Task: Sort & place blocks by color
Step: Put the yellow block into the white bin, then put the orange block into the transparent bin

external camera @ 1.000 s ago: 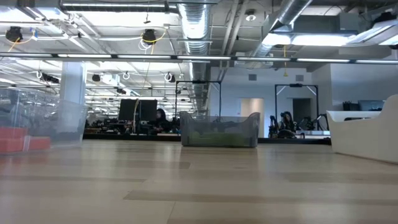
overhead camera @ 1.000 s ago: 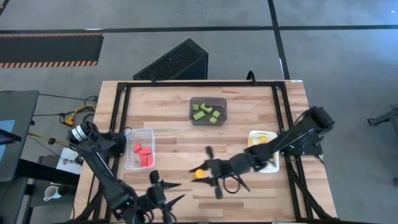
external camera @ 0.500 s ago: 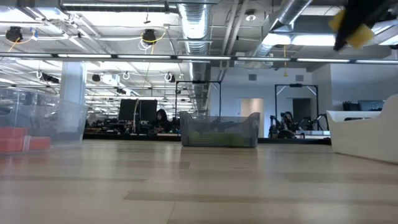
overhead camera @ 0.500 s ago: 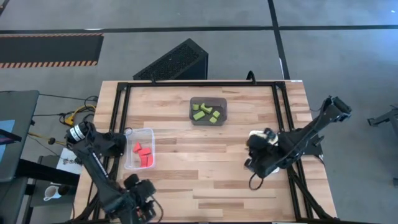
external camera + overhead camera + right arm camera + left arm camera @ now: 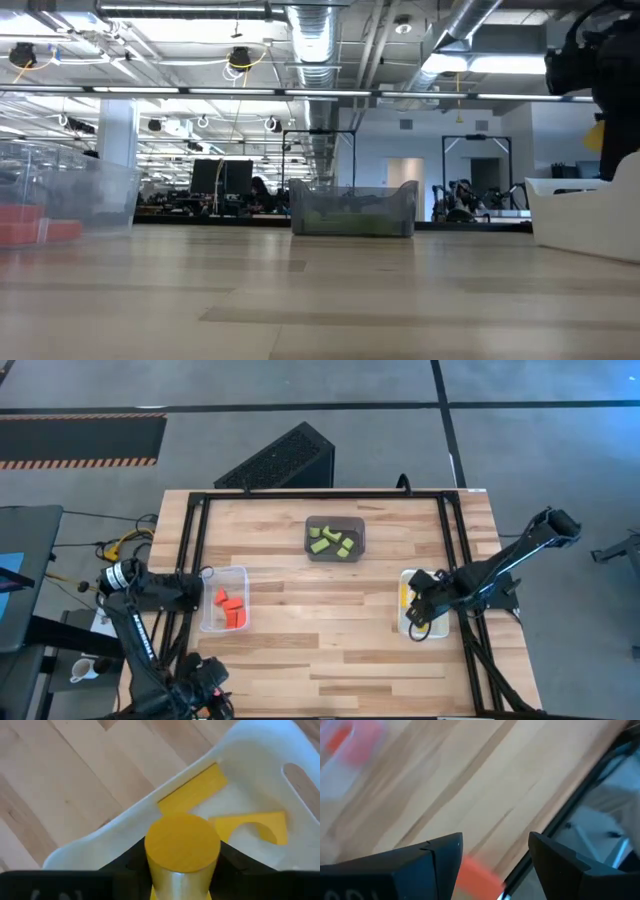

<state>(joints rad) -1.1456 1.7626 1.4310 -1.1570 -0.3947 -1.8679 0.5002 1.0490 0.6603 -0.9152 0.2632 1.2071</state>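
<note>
My right gripper is shut on a yellow cylinder block and hovers over the edge of the white bin, at the table's right. A yellow bar and a yellow arch lie on the bin's floor. Green blocks lie in the dark grey bin, red blocks in the clear bin. My left gripper is open at the table's near left corner. A blurred orange-red patch shows between its fingers; I cannot tell what it is. My right gripper pinches the yellow cylinder block between its two fingers, one on each side of its round wall. The flat end faces the wrist camera. The block is lifted clear, above the white bin's wall.
The dark grey bin stands at the far middle, the clear bin at the left, the white bin at the right. Bare wood lies between them. A black frame borders the table.
My right gripper has carried the yellow block from above the table's middle near part right and down, to above the white bin. My left gripper has drawn back toward the near left corner.
</note>
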